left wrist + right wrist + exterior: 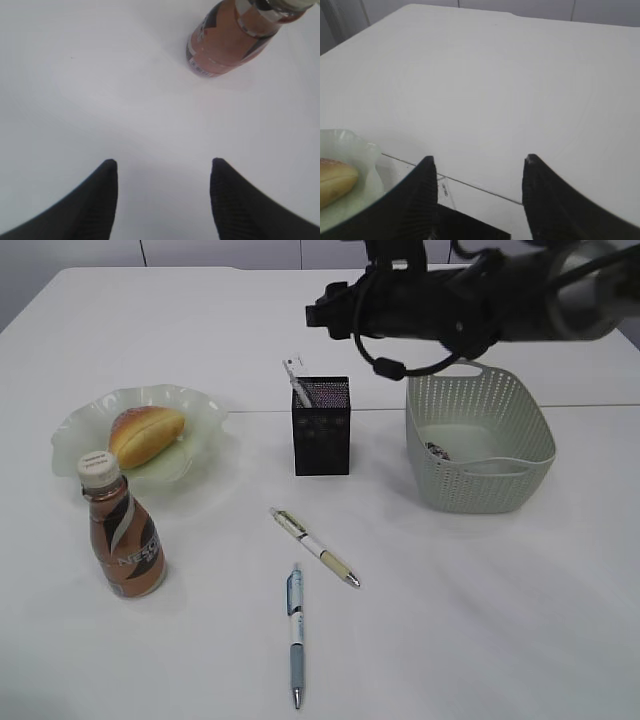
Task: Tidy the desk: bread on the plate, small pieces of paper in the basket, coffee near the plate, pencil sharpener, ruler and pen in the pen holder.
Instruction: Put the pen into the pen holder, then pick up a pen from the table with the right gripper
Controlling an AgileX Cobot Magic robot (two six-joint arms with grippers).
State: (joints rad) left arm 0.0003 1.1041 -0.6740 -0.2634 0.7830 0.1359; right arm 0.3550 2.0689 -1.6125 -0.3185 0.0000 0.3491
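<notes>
The bread lies on the green plate. The coffee stands upright in front of the plate. The clear ruler sticks out of the black pen holder. Two pens, one cream and one blue, lie on the desk. My right gripper hangs open and empty above the pen holder, the ruler's tip just below its left finger. My left gripper is open over bare desk, the coffee ahead. No pencil sharpener shows.
The sage-green basket stands right of the pen holder, with a small dark bit inside that I cannot identify. My right arm stretches from the right across the basket's far rim. A seam crosses the desk.
</notes>
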